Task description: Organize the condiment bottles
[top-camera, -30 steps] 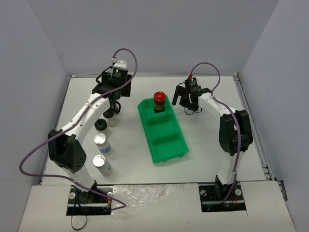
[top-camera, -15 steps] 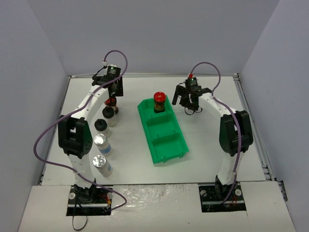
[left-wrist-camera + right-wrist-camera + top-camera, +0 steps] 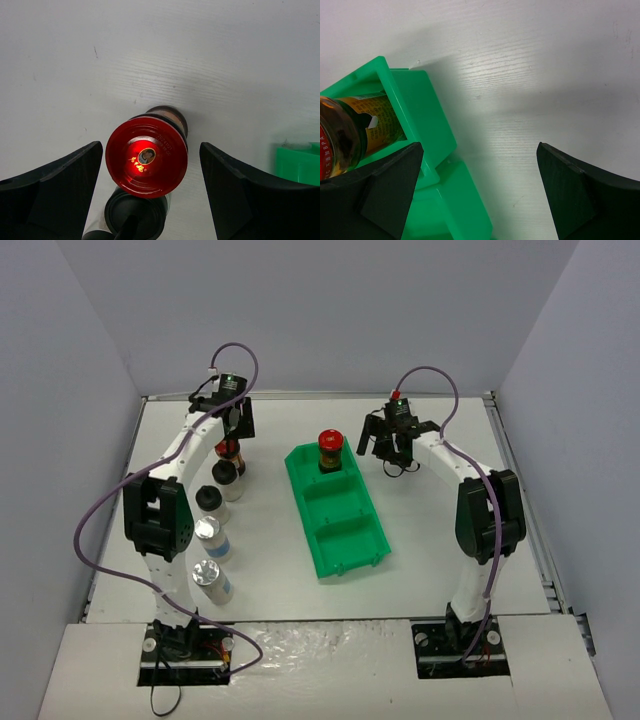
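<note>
A dark jar with a red cap (image 3: 146,156) stands on the table at the far end of a row of condiment bottles (image 3: 209,502) on the left. My left gripper (image 3: 151,145) hangs over it, open. Its fingers (image 3: 55,190) straddle the cap with a thin gap on each side. Right in front of that jar in the row is a black-capped bottle (image 3: 135,215). A second red-capped jar (image 3: 329,447) stands in the far compartment of the green bin (image 3: 350,540). My right gripper (image 3: 479,145) is open and empty just right of the bin (image 3: 422,117).
The row runs towards me: two black-capped bottles (image 3: 225,473), then two silver-capped ones (image 3: 207,575), close together beside the left arm. The bin's middle and near compartments hold nothing. Grey walls enclose the table on three sides.
The left arm has swung its elbow inward and turned its wrist, bringing the gripper over the red-capped jar in the row. The right arm and the bin have not moved.
</note>
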Tool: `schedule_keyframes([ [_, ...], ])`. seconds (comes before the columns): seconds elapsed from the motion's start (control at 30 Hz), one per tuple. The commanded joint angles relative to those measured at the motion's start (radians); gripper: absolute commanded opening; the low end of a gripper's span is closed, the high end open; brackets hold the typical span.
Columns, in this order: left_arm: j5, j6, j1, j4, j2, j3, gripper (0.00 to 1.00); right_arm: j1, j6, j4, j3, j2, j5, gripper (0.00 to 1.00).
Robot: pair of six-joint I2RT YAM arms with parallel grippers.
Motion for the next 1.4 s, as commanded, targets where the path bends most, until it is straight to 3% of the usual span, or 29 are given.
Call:
schedule_keyframes([
  [0.0,0.007,-0.025,0.007,-0.009,-0.015,0.008,0.75,0.007,-0.014,0.009,0.009,-0.069,0.014,0.94],
  [0.67,0.052,-0.058,0.018,0.001,0.023,-0.07,0.72,0.007,-0.01,0.01,-0.007,-0.076,0.018,0.95],
  [0.73,0.056,-0.054,0.018,0.014,0.023,-0.075,0.61,0.007,-0.013,0.01,-0.008,-0.078,0.019,0.95],
  [0.83,0.069,-0.049,0.019,0.021,0.033,-0.064,0.28,0.008,-0.013,0.01,-0.011,-0.083,0.019,0.95],
  [0.9,0.071,-0.042,0.019,0.031,0.038,-0.056,0.0,0.007,-0.013,0.01,-0.011,-0.084,0.021,0.95],
  [1.37,0.151,0.082,-0.014,0.311,-0.096,-0.07,0.0,0.007,-0.015,0.01,-0.015,-0.083,0.03,0.95],
])
